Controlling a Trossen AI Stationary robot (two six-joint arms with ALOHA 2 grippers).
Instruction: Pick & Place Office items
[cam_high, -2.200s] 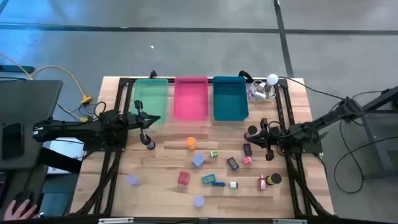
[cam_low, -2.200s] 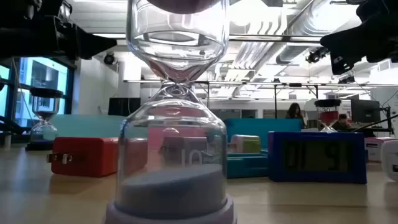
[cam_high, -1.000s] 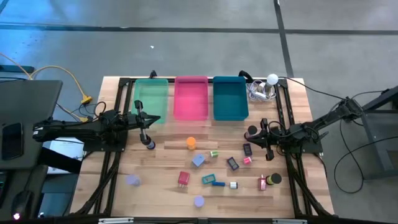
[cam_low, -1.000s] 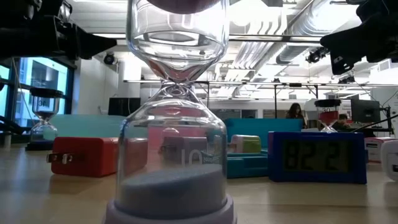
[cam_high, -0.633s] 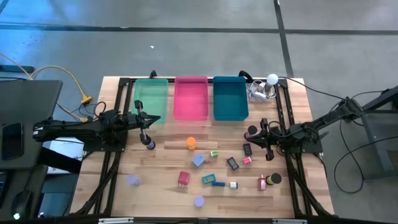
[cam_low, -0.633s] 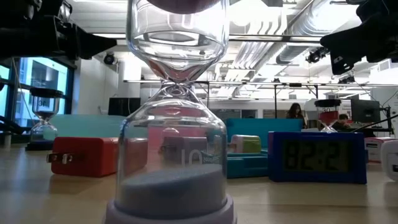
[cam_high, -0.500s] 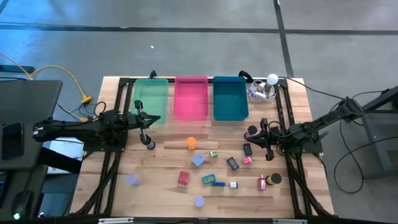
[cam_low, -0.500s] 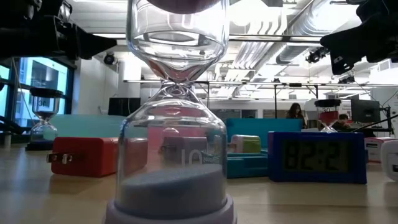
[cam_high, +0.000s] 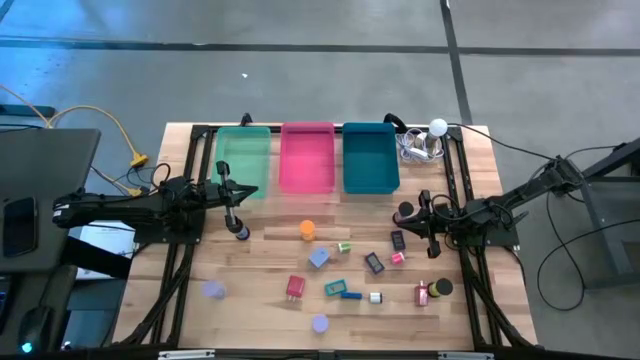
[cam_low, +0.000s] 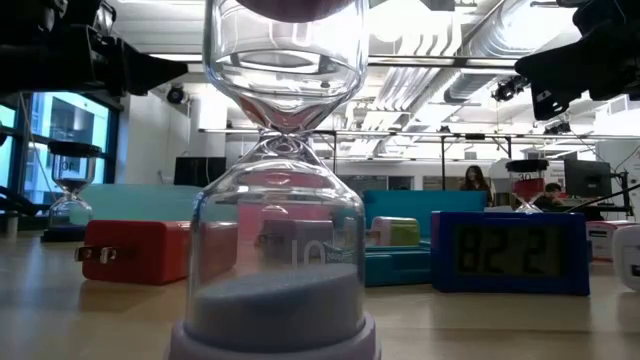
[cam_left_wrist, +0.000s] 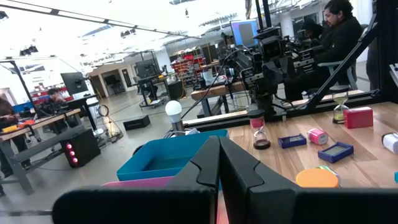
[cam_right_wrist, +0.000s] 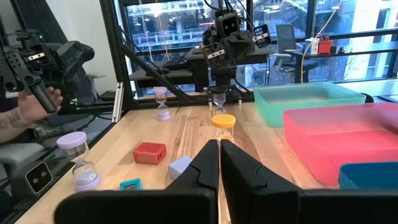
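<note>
The office items lie scattered on the wooden table between my two arms: an orange hourglass (cam_high: 307, 230), a red block (cam_high: 295, 288), a lavender hourglass (cam_high: 320, 323) that fills the low view (cam_low: 285, 200), and several small blocks. My left gripper (cam_high: 250, 192) hovers shut at the table's left, near a dark hourglass (cam_high: 241, 232). Over at the right, my right gripper (cam_high: 418, 209) hovers shut beside a dark cap (cam_high: 405, 212). In the wrist views each pair of fingers, left (cam_left_wrist: 219, 142) and right (cam_right_wrist: 219, 144), stands closed with nothing between.
A green tray (cam_high: 243, 160), a pink tray (cam_high: 307, 157) and a teal tray (cam_high: 370, 157) stand along the far side. A white ball with cables (cam_high: 437, 128) sits at the far right. Black frame rails (cam_high: 190, 250) run along both sides. A person's hand (cam_right_wrist: 25, 112) shows beyond the table.
</note>
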